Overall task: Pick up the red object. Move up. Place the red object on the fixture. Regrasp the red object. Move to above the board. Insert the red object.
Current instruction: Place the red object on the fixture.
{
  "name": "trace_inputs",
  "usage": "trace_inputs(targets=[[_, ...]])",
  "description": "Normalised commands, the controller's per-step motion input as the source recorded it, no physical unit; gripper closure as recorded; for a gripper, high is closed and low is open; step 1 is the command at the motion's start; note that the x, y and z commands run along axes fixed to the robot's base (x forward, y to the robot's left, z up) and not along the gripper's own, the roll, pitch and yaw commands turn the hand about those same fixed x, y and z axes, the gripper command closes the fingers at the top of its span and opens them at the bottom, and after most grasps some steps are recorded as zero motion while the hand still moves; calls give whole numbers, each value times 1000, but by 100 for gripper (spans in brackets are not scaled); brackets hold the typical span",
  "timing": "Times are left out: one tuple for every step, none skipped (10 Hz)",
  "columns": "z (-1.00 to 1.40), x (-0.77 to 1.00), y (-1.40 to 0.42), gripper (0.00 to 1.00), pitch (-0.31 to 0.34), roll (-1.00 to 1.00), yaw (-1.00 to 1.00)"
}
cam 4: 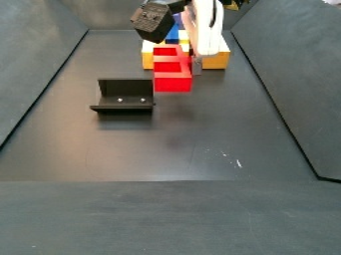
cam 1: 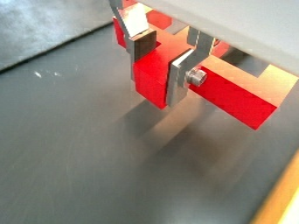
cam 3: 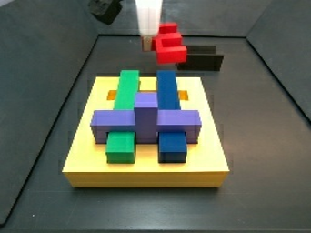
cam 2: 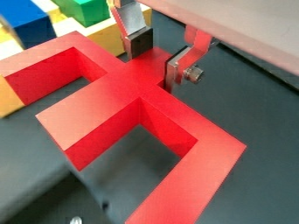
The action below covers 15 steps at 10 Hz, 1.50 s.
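The red object (cam 2: 117, 101) is a cross-shaped piece with open channels. It also shows in a wrist view (cam 1: 239, 98) and in both side views (cam 3: 168, 44) (cam 4: 170, 70). My gripper (cam 2: 158, 56) is shut on one of its walls, the silver fingers (cam 1: 179, 77) pressing it from both sides. The gripper (cam 4: 200, 28) holds the piece off the dark floor, between the fixture (cam 4: 123, 97) and the yellow board (cam 4: 213, 58). The fixture (cam 3: 202, 60) stands bare behind the board (cam 3: 85, 155).
The board carries green (cam 3: 126, 86), blue (cam 3: 168, 89) and purple (cam 3: 145, 118) blocks, also seen in a wrist view (cam 2: 84, 9). Dark walls (cam 4: 47, 80) enclose the floor on the sides.
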Motion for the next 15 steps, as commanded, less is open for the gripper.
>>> trace_inputs(targets=[[520,254,271,100,69,-129,449],[514,237,217,100,66,-94,500],[440,220,166,100,40,-126,537],[383,260,109,100,40,-111,546],[334,300,26,100,60,-94,557],[260,303,0,100,60,-66,591],[174,303,0,100,60,-37,634],[166,326,-37,100,83,0,703],[143,340,-89,100,97,43,737],[129,317,-106,100,91,31,757],[157,309,-106,100,83,80,774],[137,286,-106,100,86,57,786],[111,269,-117,100,86,31,791],[80,294,-117,100,69,46,789],[11,414,-103,100,134,77,703]])
